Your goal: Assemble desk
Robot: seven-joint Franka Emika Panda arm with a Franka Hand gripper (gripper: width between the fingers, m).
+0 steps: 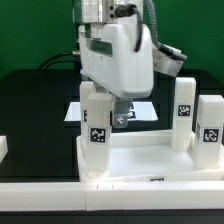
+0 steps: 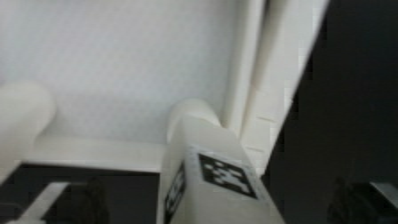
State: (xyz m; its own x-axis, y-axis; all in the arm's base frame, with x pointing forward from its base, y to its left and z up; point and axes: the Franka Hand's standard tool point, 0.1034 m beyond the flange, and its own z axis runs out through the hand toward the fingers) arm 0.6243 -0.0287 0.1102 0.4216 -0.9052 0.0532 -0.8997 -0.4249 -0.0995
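On the black table [image 1: 30,110], close to its front edge, the white desk top [image 1: 140,160] lies with its rim up and four legs standing in its corners: one at the near corner on the exterior view's left [image 1: 96,135], another partly hidden behind it, and two on the exterior view's right, one farther back [image 1: 185,112] and one nearer [image 1: 211,135]. The gripper [image 1: 121,112] hangs low over the tray just behind the near left leg; its jaws look spread and hold nothing, though the arm's bulk hides much of them. The wrist view shows that leg [image 2: 217,170] close up, tag on its side, standing beside the tray's rim [image 2: 267,90].

The parts look like stiff, light, smooth plastic, likely a little slippery; a leg is best taken across its flat sides, above the tag. The table is matte black; green walls close the room behind.
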